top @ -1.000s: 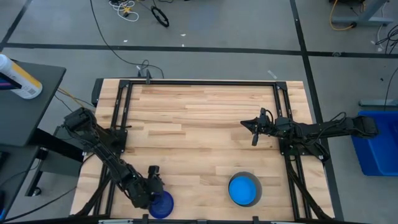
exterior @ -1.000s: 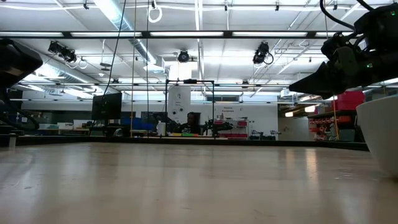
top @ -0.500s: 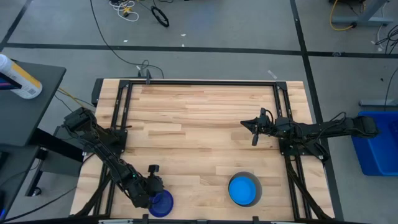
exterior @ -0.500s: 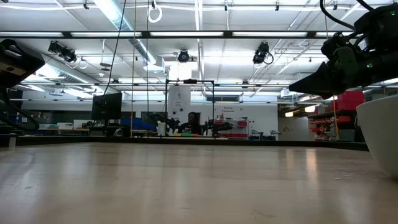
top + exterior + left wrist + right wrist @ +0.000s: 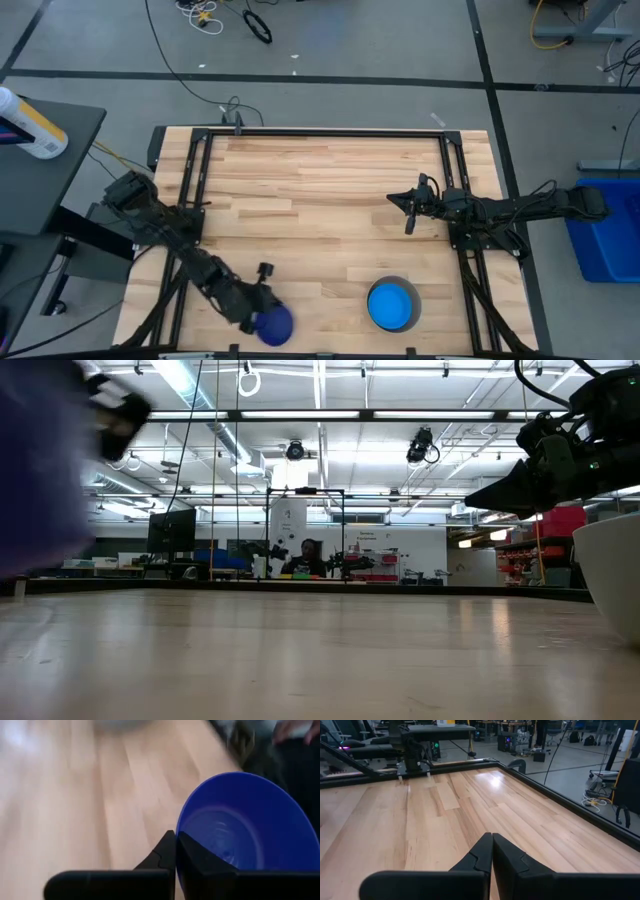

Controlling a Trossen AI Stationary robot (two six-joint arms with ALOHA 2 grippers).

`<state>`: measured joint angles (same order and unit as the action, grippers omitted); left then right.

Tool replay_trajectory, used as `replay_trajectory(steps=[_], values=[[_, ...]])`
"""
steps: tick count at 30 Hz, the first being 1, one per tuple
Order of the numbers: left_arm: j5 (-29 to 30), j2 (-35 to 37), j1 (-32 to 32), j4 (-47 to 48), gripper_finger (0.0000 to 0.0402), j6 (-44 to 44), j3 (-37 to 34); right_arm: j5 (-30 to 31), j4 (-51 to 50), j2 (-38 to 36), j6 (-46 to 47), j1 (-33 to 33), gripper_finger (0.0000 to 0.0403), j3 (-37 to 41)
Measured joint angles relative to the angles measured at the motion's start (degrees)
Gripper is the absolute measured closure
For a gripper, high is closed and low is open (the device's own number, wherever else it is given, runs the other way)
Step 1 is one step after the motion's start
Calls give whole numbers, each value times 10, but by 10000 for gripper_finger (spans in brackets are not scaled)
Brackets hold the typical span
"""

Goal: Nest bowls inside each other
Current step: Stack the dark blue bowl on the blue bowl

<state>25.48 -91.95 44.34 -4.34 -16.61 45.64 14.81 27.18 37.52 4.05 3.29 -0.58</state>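
Observation:
A dark blue bowl [image 5: 276,324] is near the table's front edge, left of centre, with my left gripper [image 5: 266,306] shut on it. It fills the right half of the left wrist view [image 5: 250,825] and is a blue blur [image 5: 40,470] in the low view. To the right, a grey bowl [image 5: 409,289] rests on its base with a light blue bowl [image 5: 392,305] nested inside. My right gripper [image 5: 404,207] waits shut above the table's right half, holding nothing. My left gripper holds the dark blue bowl by its rim [image 5: 178,831], one finger [image 5: 200,865] inside the bowl and the other outside its wall. The fingers slant down from the table's left side. The bowl is tipped, its opening toward the wrist camera, and appears lifted off the wood.
Black frame rails [image 5: 192,180] run along the table's left, far and right sides. A white bottle [image 5: 30,125] lies on a dark side table at the left, and a blue bin [image 5: 605,240] stands right of the table. Bare wood spans the middle and far part.
My left gripper has shut on the dark blue bowl's rim, then swung toward the table's right edge while rising a little and rolling. The bowl, flat on the table before, has come along with it, tipped and lifted.

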Motion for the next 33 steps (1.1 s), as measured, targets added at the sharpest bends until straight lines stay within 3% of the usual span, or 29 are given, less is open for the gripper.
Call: replay_trajectory(steps=[2,8,13,18,25,33], values=[[-26,0,-35,-63,396,67,0,0,0,0,0,0,384,0],[-177,0,-176,-263,396,217,-17,0,0,0,0,0,384,0],[-335,-1,-296,-398,396,245,-24,0,0,0,0,0,384,0],[-442,-24,-362,-497,397,216,-15,0,0,0,0,0,384,0],[-498,-190,-369,-506,397,206,120,0,0,2,0,0,384,0],[-543,-366,-369,-432,397,203,364,0,0,2,0,0,384,0]])
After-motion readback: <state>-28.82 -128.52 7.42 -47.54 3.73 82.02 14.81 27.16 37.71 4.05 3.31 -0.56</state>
